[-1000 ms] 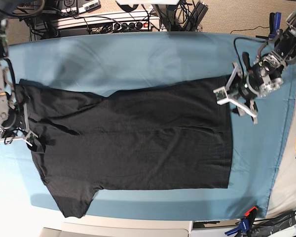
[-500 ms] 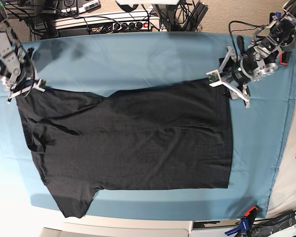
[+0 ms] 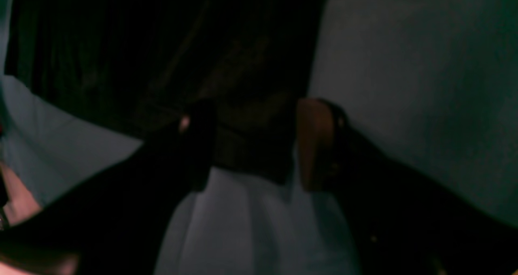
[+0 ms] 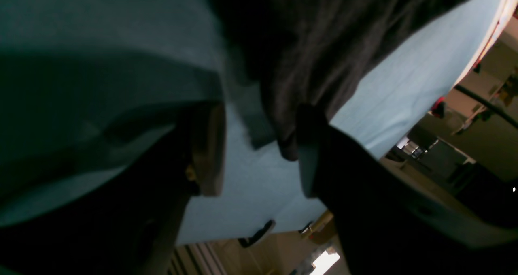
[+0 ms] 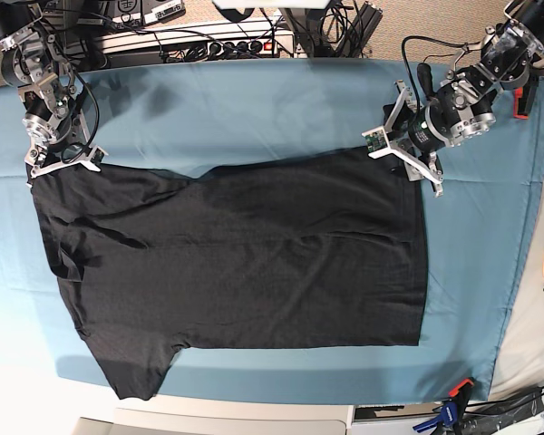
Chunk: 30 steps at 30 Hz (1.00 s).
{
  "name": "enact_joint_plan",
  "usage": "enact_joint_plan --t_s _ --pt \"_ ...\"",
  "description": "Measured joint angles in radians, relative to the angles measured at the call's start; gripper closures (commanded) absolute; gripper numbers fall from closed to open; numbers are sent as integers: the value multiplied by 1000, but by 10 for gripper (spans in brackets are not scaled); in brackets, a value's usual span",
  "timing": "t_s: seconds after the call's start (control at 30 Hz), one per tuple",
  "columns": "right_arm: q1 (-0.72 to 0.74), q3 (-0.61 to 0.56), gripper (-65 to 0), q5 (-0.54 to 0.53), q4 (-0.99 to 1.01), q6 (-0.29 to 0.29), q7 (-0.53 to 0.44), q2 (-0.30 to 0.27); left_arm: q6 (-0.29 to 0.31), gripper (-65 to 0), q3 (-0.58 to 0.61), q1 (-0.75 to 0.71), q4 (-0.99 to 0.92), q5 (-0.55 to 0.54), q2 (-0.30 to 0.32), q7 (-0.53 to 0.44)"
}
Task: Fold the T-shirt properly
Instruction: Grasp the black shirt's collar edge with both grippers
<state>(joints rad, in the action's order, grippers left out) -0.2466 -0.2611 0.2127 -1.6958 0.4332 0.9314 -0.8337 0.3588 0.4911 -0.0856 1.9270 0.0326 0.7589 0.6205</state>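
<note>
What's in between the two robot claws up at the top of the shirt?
From left gripper to right gripper, the base view shows only the T-shirt's top edge on the blue table cloth.

Plain black T-shirt (image 5: pixel 245 263) — teal tablecloth (image 5: pixel 254 109) beneath.

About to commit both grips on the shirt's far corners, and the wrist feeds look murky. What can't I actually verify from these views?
- Left wrist view: dark and blurred; the T-shirt corner lies between the left gripper fingers, contact unclear.
- Right wrist view: shirt corner beside one finger of the right gripper; touching or not is unclear.
- Base view: the shirt's underside is hidden, so any print is unseen.
- Base view: both arms cut off by the top edge.
</note>
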Motion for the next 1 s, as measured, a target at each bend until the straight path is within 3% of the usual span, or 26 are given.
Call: enact_joint_plan --t_s 0.1,0.33,0.47,0.6,0.73,0.93,1.0 --pt "0 0 -281 5 3 -2 0 0 0 -332 0 0 0 0 0 0" --pt "6 4 -281 105 139 -71 2 -1 2 -332 0 0 0 0 0 0" --pt "6 6 -281 144 190 -118 -44 -4 2 -332 0 0 0 0 0 0" --pt "6 6 -281 182 193 -143 -153 -6 2 -332 0 0 0 0 0 0" --pt "31 6 -281 174 193 -145 -262 -4 1 -332 0 4 0 0 0 0" --pt "69 5 -278 106 193 -130 -296 5 2 -332 -1 5 0 0 0 0" --pt "70 5 -218 103 193 -130 -296 6 2 -332 -1 5 0 0 0 0"
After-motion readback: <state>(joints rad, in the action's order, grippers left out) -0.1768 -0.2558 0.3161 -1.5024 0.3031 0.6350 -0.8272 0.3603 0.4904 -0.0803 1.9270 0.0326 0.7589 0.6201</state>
